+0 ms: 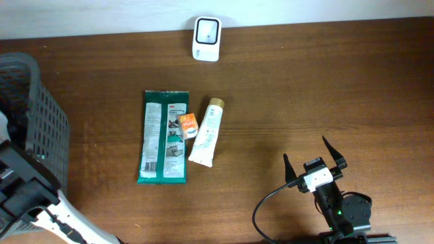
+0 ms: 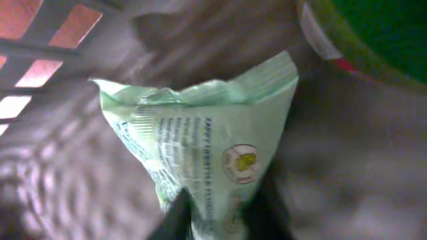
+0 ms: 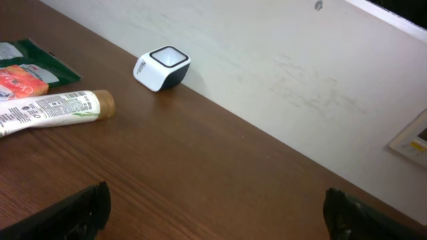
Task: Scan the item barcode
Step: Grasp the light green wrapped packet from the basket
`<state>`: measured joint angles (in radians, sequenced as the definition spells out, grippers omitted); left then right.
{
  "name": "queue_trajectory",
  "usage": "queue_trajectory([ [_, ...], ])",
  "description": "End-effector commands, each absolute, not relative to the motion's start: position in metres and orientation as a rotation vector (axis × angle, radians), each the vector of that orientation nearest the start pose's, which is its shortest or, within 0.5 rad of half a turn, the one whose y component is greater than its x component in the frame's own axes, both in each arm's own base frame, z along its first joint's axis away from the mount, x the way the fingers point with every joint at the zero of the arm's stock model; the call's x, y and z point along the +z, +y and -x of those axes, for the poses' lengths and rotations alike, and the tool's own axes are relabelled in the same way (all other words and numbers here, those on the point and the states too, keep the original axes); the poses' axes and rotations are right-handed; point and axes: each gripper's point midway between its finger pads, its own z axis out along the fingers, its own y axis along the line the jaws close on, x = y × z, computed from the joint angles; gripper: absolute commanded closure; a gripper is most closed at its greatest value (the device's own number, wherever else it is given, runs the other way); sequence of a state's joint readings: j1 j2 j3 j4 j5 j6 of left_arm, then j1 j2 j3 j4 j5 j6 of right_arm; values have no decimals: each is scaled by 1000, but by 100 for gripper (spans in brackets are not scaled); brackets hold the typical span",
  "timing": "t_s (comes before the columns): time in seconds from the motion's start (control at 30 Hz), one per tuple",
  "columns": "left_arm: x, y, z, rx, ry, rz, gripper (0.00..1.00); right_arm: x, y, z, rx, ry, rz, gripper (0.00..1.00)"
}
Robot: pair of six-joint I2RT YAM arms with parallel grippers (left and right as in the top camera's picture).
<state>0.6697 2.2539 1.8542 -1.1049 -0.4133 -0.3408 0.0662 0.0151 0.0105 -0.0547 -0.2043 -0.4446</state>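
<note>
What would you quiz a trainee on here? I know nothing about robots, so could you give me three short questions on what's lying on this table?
1. True or false: the white scanner stands at the far edge of the table.
2. Which thing lies between the dark green packet and the tube? A) a small orange box B) a spoon C) a cup
3. Fill in: the right gripper has its jaws ____.

Key: 1 true; 2 A; 3 open.
</note>
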Motion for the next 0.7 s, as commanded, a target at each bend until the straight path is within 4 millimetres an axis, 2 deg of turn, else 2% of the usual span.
queue_trajectory([
  [0.0,35,328,-302,654,2752,1527,100,160,53,-240,-109,1533,565,2],
  [0.07,50,330,-304,654,2738,1525,100,160,53,-240,-109,1533,565,2],
  [0.17,97,334,-318,627,2653,1500,100,160,53,-240,-109,1533,565,2],
  [0.2,122,334,-325,612,2602,1479,100,160,53,-240,-109,1533,565,2],
  [0.23,139,333,-328,606,2566,1466,100,160,53,-240,-109,1533,565,2],
  [0.33,237,320,-344,523,2346,1374,100,160,53,-240,-109,1533,565,2],
  [0.4,273,304,-352,441,2272,1305,100,160,53,-240,-109,1533,565,2],
  [0.47,317,268,-364,321,2202,1178,100,160,53,-240,-109,1533,565,2],
  [0.5,345,231,-373,240,2180,1062,100,160,53,-240,-109,1533,565,2],
  [0.57,363,183,-386,163,2190,923,100,160,53,-240,-109,1533,565,2],
  [0.6,366,159,-393,125,2210,857,100,160,53,-240,-109,1533,565,2],
  [0.63,366,128,-403,84,2244,770,100,160,53,-240,-109,1533,565,1],
  [0.67,358,73,-416,31,2313,618,100,160,53,-240,-109,1533,565,2],
])
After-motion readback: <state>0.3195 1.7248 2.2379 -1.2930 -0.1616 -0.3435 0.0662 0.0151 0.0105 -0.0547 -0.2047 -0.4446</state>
